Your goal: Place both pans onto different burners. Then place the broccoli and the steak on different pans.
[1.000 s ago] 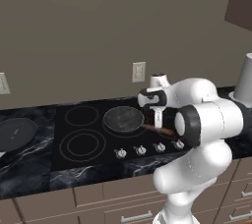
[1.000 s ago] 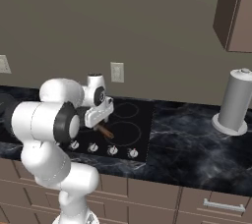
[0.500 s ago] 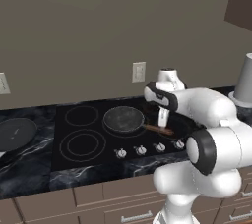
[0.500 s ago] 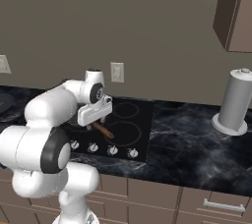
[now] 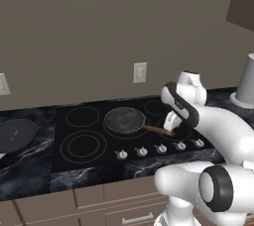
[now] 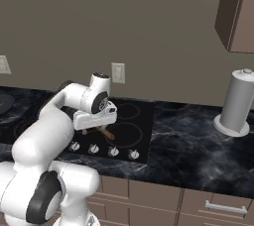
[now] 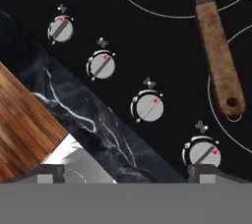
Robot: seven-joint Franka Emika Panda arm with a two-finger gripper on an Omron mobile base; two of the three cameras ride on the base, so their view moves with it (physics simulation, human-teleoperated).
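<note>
claw (image 7: 125, 171) lifted off handle | speckled pan (image 5: 124, 120) on burner | open

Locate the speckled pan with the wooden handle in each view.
Left base view: speckled pan mid-cooktop, handle pointing right.
Right base view: the brown handle, left of centre, above the knobs.
Hand view: rim at the top edge, handle down the right side.
Shared landmark: the silver knobs row.

no readable text — only small marks on the cooktop

each silver knob (image 7: 148, 107) carries a red pointer mark, and beside each sits a tiny white cluster-of-dots symbol (image 7: 149, 82) printed on the black glass cooktop (image 7: 162, 56) — no letters, numbers or brand can be made out anywhere.
</note>
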